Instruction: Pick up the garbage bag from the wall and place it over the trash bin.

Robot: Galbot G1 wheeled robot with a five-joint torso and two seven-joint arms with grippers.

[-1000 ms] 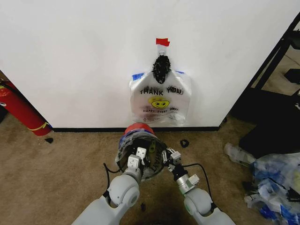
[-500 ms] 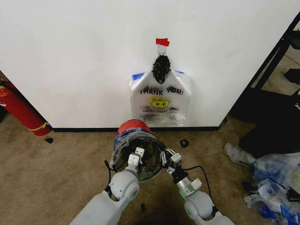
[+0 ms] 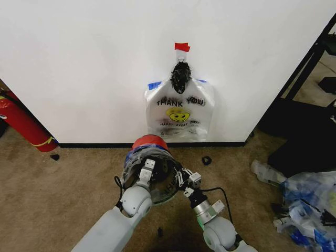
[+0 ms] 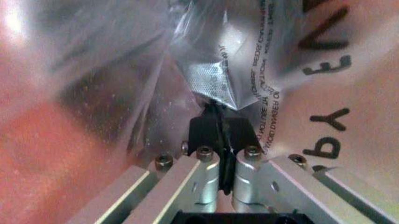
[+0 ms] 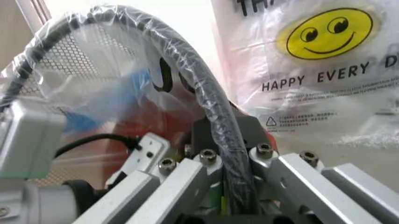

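The garbage bag (image 3: 137,160) already drapes the trash bin (image 3: 152,170); my left gripper (image 4: 219,133) pinches its film inside, my right gripper (image 5: 221,135) clamps bag-covered rim; seating remains.

Non-task clutter, head view: red fire extinguisher (image 3: 21,123) leaning at 9 o'clock by the baseboard. Bundle of printed bags (image 3: 180,111) hung under a black knot (image 3: 180,76), red tape (image 3: 182,46) above it, at 12. Heap of clear and blue plastic (image 3: 307,205) on the carpet (image 3: 58,194) at 4. Black rack (image 3: 310,79) at 2.
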